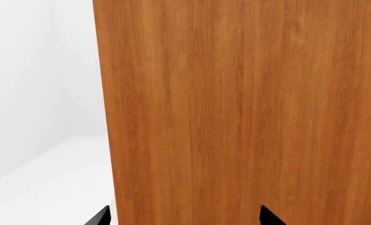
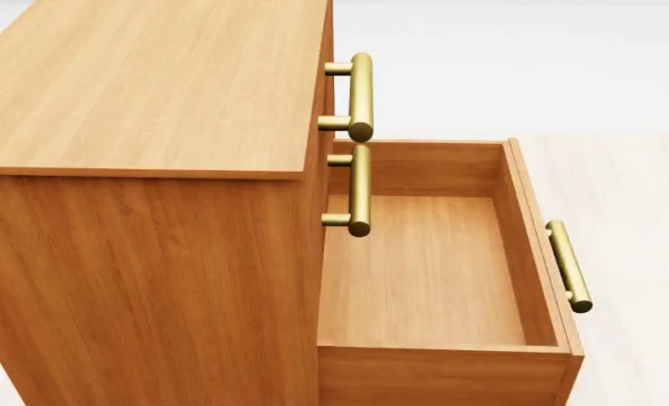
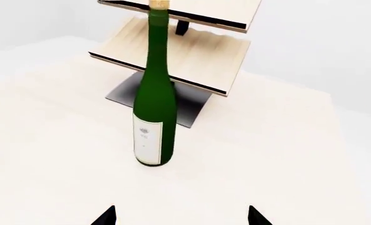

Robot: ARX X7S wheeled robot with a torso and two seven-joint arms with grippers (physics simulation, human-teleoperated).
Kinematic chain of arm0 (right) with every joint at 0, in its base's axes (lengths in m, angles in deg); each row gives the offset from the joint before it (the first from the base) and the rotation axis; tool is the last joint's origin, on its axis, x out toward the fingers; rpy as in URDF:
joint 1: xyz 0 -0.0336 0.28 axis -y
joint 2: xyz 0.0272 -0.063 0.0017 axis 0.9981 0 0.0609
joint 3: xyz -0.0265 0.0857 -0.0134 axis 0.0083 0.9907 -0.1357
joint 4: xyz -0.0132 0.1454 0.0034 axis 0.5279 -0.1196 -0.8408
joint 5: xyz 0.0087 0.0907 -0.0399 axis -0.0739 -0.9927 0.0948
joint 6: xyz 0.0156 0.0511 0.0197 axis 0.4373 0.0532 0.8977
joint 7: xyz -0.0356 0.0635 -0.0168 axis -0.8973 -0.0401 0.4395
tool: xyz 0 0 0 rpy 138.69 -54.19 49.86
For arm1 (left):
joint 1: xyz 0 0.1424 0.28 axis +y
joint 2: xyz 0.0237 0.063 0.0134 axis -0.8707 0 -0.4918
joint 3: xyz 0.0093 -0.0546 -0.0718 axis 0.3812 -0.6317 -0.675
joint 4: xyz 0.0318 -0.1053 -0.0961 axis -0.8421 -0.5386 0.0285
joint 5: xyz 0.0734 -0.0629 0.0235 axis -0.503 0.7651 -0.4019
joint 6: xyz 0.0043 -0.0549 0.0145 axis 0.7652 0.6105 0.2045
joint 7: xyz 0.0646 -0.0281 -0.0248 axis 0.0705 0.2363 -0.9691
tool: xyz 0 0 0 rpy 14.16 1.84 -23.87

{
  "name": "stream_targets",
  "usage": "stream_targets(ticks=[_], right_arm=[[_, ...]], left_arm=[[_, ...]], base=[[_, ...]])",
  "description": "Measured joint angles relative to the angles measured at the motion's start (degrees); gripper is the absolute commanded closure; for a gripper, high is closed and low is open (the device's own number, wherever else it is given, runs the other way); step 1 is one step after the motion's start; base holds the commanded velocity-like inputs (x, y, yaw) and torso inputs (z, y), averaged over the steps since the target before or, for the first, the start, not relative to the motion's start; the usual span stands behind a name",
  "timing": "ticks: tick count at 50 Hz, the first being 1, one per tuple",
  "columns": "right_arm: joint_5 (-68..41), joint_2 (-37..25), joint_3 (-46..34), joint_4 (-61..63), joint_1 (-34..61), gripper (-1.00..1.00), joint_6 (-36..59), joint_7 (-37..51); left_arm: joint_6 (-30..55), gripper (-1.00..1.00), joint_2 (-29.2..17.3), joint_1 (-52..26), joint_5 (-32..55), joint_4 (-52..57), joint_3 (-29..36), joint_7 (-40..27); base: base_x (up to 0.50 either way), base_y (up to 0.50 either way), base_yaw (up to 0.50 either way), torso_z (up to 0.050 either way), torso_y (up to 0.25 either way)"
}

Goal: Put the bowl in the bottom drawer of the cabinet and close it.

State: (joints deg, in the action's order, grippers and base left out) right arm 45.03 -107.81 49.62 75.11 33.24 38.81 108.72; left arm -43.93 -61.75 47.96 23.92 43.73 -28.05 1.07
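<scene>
The orange-brown cabinet [image 2: 142, 169] fills the left of the head view. Its bottom drawer [image 2: 424, 271] is pulled out and holds nothing; its brass bar handle [image 2: 567, 266] is on the front. The two upper drawers are shut, their handles [image 2: 360, 95] sticking out. The bowl is out of view in every frame. My left gripper [image 1: 184, 216] is open, facing a flat wood panel of the cabinet [image 1: 248, 112] close up. My right gripper [image 3: 180, 216] is open over a pale surface, with nothing between its fingertips. Neither arm shows in the head view.
A green wine bottle [image 3: 154, 108] stands upright in front of the right gripper. Behind it is a rack of pale slanted wooden boards [image 3: 179, 56] on a dark base. Pale floor [image 2: 650, 211] lies beyond the drawer.
</scene>
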Motion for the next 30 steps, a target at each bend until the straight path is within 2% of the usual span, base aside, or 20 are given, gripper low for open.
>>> stream_targets(ticks=[30], right_arm=[[-2.86, 0.34, 3.11, -5.54, 1.77, -1.0, 3.72, -1.0]], left_arm=[[0.11, -1.0, -0.32, -0.04, 0.12, 0.25, 0.28, -0.55]], base=[[0.0, 0.0, 0.0, 0.0, 0.0]])
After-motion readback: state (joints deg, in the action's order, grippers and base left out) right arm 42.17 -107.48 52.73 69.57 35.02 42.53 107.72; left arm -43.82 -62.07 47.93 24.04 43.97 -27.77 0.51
